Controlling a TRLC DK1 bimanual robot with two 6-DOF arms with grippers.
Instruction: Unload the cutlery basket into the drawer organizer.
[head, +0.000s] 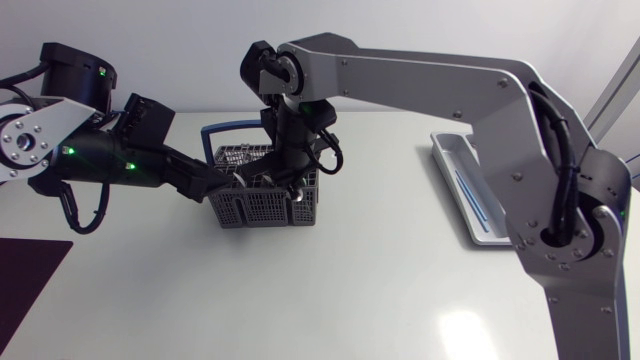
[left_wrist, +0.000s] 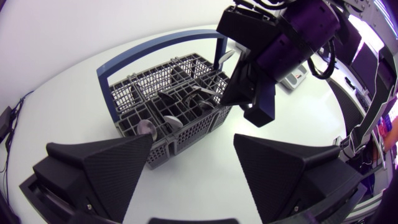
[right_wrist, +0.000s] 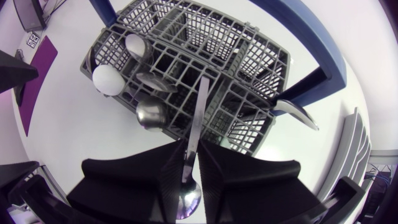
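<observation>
The grey cutlery basket with a blue handle stands mid-table and holds several spoons. My right gripper hangs straight over it, shut on the handle of a spoon that stands in a middle compartment, its bowl up between the fingers. In the head view the right gripper sits at the basket's right half. My left gripper is open, low at the basket's left end, one finger close to a corner. The white drawer organizer lies at the table's right.
A dark purple mat lies at the table's front left corner. The right arm spans the back of the table above the basket. Bare white tabletop stretches in front of the basket.
</observation>
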